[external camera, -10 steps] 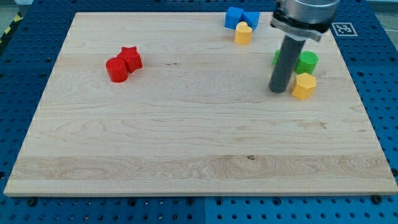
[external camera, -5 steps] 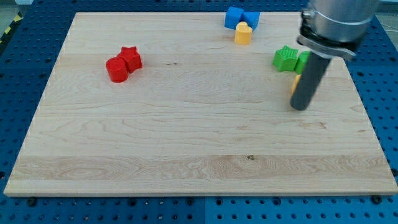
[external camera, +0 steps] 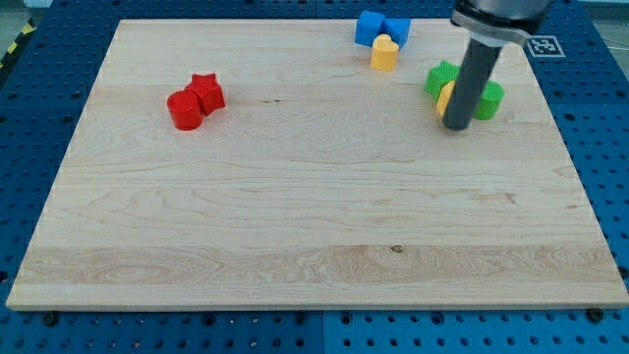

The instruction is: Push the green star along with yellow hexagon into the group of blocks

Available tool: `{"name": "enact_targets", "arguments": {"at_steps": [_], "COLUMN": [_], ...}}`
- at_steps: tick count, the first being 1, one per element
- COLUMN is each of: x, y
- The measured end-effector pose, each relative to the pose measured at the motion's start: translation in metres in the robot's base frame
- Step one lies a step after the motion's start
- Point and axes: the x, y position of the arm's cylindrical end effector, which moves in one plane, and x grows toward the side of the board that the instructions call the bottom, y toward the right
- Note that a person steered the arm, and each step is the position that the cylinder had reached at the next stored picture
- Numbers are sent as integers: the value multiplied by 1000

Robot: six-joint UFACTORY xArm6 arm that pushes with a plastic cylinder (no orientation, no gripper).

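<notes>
The green star point(external camera: 439, 80) sits near the view's upper right. Only a sliver of the yellow hexagon point(external camera: 445, 99) shows at its lower right, mostly hidden behind my rod. A second green block point(external camera: 488, 98) shows on the rod's right side. My tip point(external camera: 456, 125) rests on the board just below the yellow hexagon and green star, touching or nearly touching them. The group at the view's top holds two blue blocks point(external camera: 371, 25) point(external camera: 398, 29) and a yellow heart point(external camera: 384, 53), up and to the left of the star.
A red star point(external camera: 206, 92) and a red cylinder point(external camera: 184, 110) sit together at the view's upper left. The wooden board point(external camera: 295, 226) lies on a blue perforated table, and its right edge runs close to the green blocks.
My tip swung right past the yellow hexagon, then came back up and left. The yellow hexagon moved up against the green blocks, and the green star shifted slightly up and left.
</notes>
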Motion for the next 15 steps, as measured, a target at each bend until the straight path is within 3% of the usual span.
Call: {"name": "enact_targets", "arguments": {"at_steps": [2, 4, 8, 10, 13, 15], "x": [-48, -63, -5, -3, 70, 77], "y": [-21, -23, 68, 68, 74, 106]}}
